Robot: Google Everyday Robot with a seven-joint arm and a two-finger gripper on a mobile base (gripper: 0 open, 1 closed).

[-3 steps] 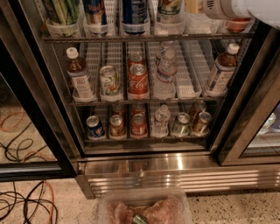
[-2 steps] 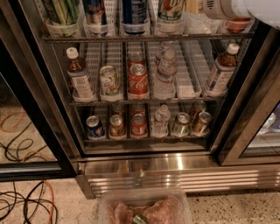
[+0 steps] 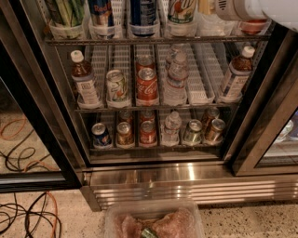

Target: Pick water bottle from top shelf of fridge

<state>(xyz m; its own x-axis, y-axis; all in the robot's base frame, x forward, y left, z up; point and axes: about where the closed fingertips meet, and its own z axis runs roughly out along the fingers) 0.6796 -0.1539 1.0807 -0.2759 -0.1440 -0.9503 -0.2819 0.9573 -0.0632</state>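
The fridge (image 3: 186, 182) stands before me, a tall drinks cooler with a black frame, wire racks and a shiny steel base cut with louvres. Its top shelf (image 3: 153, 41) is the highest rack I can see, a dark metal front rail running level across, with white slotted lane dividers behind it. The water bottle (image 3: 207, 24) stands upright on that shelf toward its right end, behind the rail. It is clear and colourless, only its lower body shows, and its top is cut off by the edge of view. My gripper (image 3: 228, 8) hangs at the upper right, in front of the shelf's right end and just beside the bottle. I cannot tell whether they touch.
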